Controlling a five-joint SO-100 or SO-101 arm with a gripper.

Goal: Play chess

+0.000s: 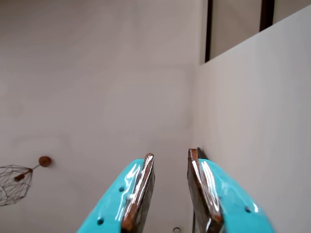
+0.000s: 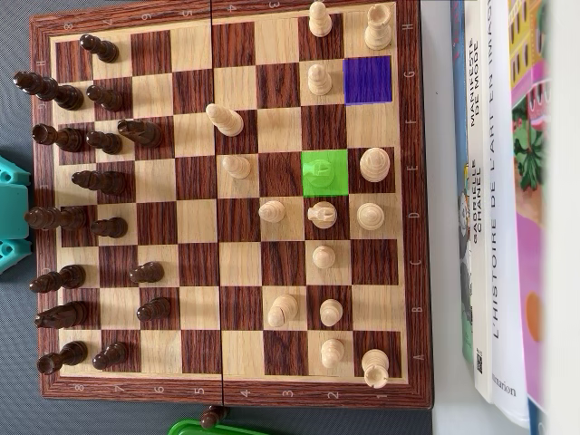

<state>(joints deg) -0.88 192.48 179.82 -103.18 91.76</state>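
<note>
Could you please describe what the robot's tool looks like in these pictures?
In the wrist view, the tool has two glossy turquoise plastic fingers, each tapering to a tip, with small round holes in the shells. Their inner faces carry shiny brown pads. In the overhead view, only turquoise parts of the arm show at the left edge.

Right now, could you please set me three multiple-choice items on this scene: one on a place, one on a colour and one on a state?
1. In the overhead view, where are the books?
A. left of the chessboard
B. right of it
C. on top of it

2. What colour is the tinted square nearest the board's top edge?
A. red
B. yellow
C. purple

3. In the wrist view, how are the fingers?
A. shut on a pawn
B. apart and empty
C. pressed together

Key: 1 B, their spines lie past the board's right rim. 2 C, it is purple. 3 B, bare wall shows between them.
</note>
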